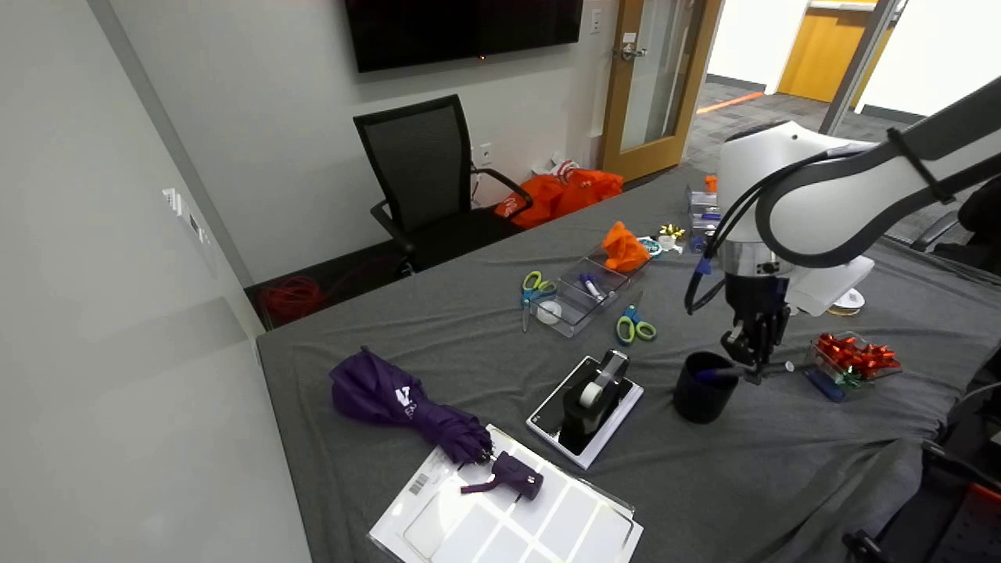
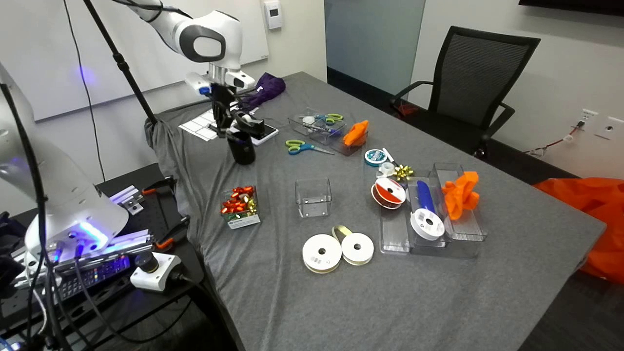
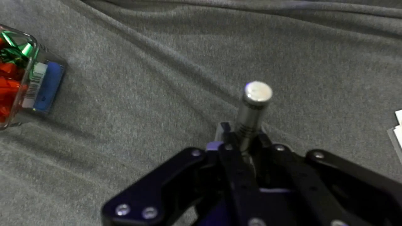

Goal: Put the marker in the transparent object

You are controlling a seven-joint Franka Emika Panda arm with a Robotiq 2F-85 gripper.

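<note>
My gripper point(image 1: 755, 371) is shut on the marker point(image 1: 729, 373), a slim stick with a grey barrel, a blue end and a pale end. In an exterior view the marker lies nearly level, its blue end over the mouth of the black cup point(image 1: 702, 399). In the wrist view the gripper point(image 3: 243, 133) pinches the marker point(image 3: 252, 113), its silvery round end sticking out past the fingertips. In an exterior view the gripper point(image 2: 223, 129) is just above the black cup point(image 2: 242, 148). A small square transparent box point(image 2: 313, 199) stands on the table; the arm hides it in the opposite exterior view.
A clear box of red bows point(image 2: 239, 202) stands near the cup. A tape dispenser point(image 1: 594, 395) is beside it. Green-handled scissors point(image 1: 635, 326), a clear divided tray point(image 1: 575, 324) and a purple umbrella point(image 1: 399, 399) lie around. Ribbon spools point(image 2: 321, 252) and another clear organizer point(image 2: 395, 239) are beyond the box.
</note>
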